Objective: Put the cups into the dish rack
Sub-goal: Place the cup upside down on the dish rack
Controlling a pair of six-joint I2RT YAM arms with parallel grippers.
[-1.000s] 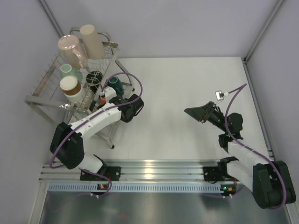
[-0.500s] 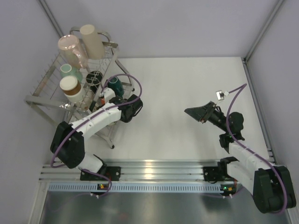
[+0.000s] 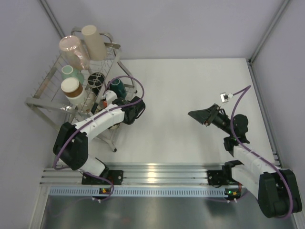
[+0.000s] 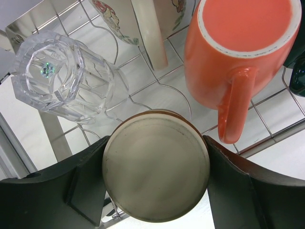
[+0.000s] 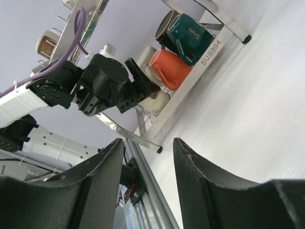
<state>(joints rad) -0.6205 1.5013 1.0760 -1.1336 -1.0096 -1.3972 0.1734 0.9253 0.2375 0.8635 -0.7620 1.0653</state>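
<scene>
In the left wrist view my left gripper (image 4: pixel 156 145) is shut on a beige cup with a brown rim (image 4: pixel 156 171), seen from its flat base, and both pads press its sides. It hangs over the wire floor of the dish rack (image 4: pixel 143 90), between a clear glass (image 4: pixel 62 71) and an orange mug (image 4: pixel 238 62). From above, the left gripper (image 3: pixel 107 98) reaches into the lower side of the dish rack (image 3: pixel 45 102), next to a dark teal mug (image 3: pixel 117 87). My right gripper (image 3: pixel 196 114) hovers over the table, open and empty.
The rack's upper tiers hold a pink cup (image 3: pixel 71 47), a tall beige cup (image 3: pixel 94 40), a mint-green cup (image 3: pixel 70 72) and a brown-banded cup (image 3: pixel 71 87). The right wrist view shows the orange mug (image 5: pixel 169 69) and teal mug (image 5: pixel 188 31) above the rack's steel foot rail (image 5: pixel 200 71).
</scene>
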